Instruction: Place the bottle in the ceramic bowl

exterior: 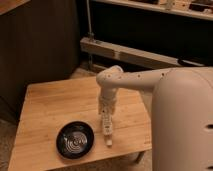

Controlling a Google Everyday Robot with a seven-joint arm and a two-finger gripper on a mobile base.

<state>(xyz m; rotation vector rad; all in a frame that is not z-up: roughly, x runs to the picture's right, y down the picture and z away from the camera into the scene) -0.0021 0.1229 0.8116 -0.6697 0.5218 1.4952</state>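
Gripper [106,116] sits at the white bottle's [107,132] upper end, just right of the black ceramic bowl [75,140]. Can't tell if it's clamped on it.

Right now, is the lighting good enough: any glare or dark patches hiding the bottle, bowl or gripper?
Camera view: warm, even light on the table, dark background. Camera view: the ceramic bowl shows its pale rings, no harsh glare. Camera view: the gripper, low over the table at the bottle, is well lit; both pale against the wood.
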